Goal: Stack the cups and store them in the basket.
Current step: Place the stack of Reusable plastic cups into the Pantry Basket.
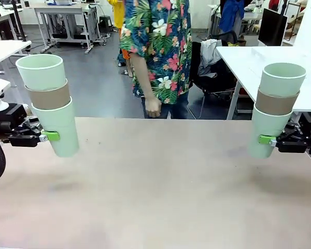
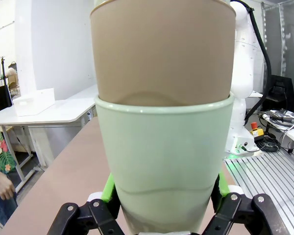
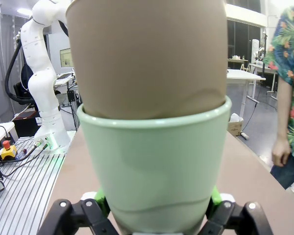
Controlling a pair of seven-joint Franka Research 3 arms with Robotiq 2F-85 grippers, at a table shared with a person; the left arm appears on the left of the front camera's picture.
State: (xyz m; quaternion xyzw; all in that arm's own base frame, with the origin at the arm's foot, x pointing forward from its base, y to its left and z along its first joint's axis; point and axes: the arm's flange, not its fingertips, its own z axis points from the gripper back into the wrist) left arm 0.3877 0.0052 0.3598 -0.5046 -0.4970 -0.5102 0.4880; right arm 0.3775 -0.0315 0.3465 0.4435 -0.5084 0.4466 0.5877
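Note:
Two stacks of three cups hang above the table. My left gripper (image 1: 56,136) is shut on the bottom mint cup (image 1: 59,129) of the left stack, which has a tan cup (image 1: 48,96) and a mint cup (image 1: 41,71) nested above. In the left wrist view the mint cup (image 2: 164,156) sits between the green pads (image 2: 108,188). My right gripper (image 1: 263,139) is shut on the bottom mint cup (image 1: 265,132) of the right stack, below a tan cup (image 1: 274,102) and a mint cup (image 1: 282,78); it looms large as mint cup (image 3: 152,166). The basket is out of view.
The brown table (image 1: 160,187) stretches between the two stacks. A person in a flowered shirt (image 1: 158,46) stands at the far edge with a hand (image 1: 153,107) hanging down. White tables (image 1: 249,59) stand behind.

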